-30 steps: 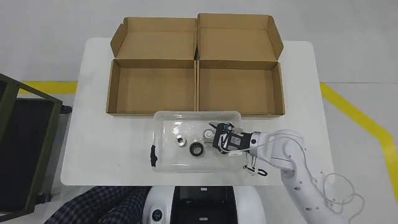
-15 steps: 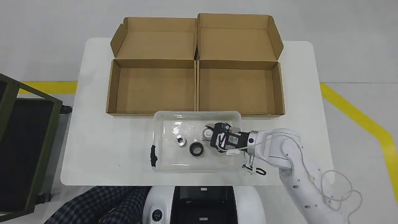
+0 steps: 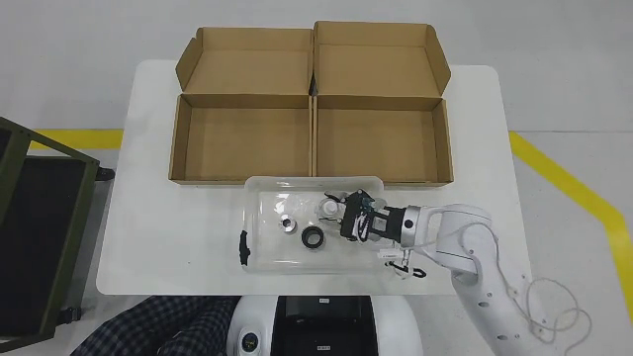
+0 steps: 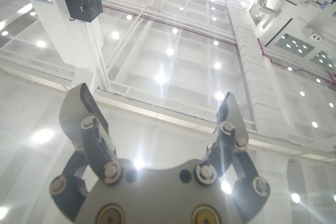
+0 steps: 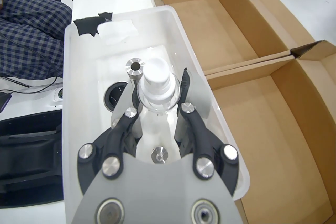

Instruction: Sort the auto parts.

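My right gripper [image 5: 158,93] [image 3: 348,220] is above the bin [image 5: 183,33] [image 3: 297,183], near its right end, pointing along it. The fingers [image 5: 185,83] are drawn in to a narrow gap and clamp a white part [image 5: 157,78] between them: a white cap on a clear round flange, with a pad pressed on either side of the flange. Whether the part rests on the bin floor or hangs clear of it, I cannot tell.

Just past the fingertips stands a metal sleeve [image 5: 134,68] [image 3: 287,223], upright with its bore facing up, close to the white cap but apart from it. A black ring [image 5: 113,97] [image 3: 315,240] lies flat on the bin floor beside one finger, on the side nearer my body.

Black tape [image 5: 89,24] [image 3: 241,247] sits on the bin's far end. Beyond the bin's long wall two open cardboard boxes stand side by side on the table [image 3: 148,208], the left box [image 5: 210,22] [image 3: 242,143] and the right box [image 5: 262,130] [image 3: 376,143], touching along a shared wall.

My left gripper [image 4: 155,96] points up at the ceiling, spread wide, with nothing between its fingers.
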